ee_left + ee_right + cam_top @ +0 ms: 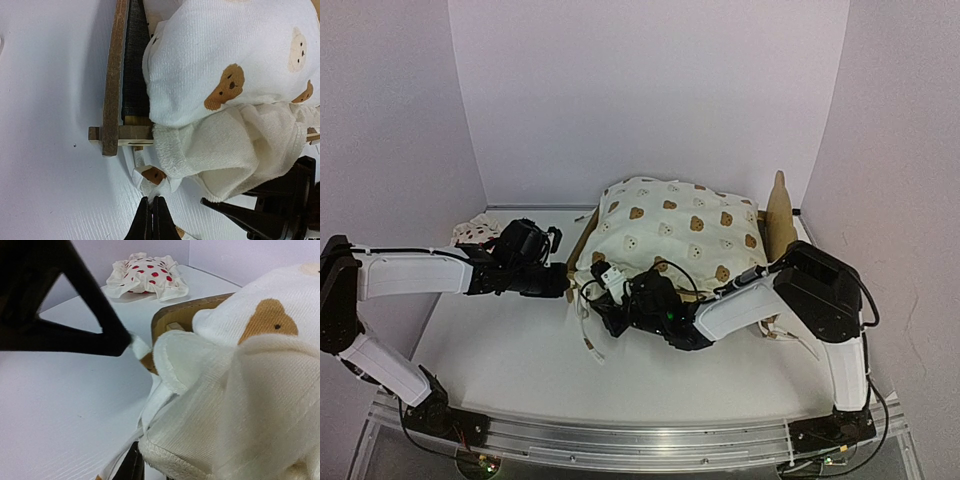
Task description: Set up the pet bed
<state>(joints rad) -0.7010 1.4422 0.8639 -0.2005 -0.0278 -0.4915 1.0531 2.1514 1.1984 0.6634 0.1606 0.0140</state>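
Observation:
The pet bed's plywood frame [780, 215] lies under the cream bear-print cushion [675, 235]; only its headboard and near-left rail show. In the left wrist view the frame's corner [112, 100] and dark felt base [135, 75] show beside the cushion [225, 60]. My left gripper [565, 283] is shut on the cushion's tie [155, 182] at that corner, fingertips pinched together [152, 210]. My right gripper [605, 315] is at the cushion's near-left corner [200, 440], which sits between its jaws [150, 472].
The white strawberry pillow [475, 232] lies at the back left, also in the right wrist view [147, 277]. Loose ties [588, 335] trail on the white table in front of the bed. Walls close in behind and on both sides.

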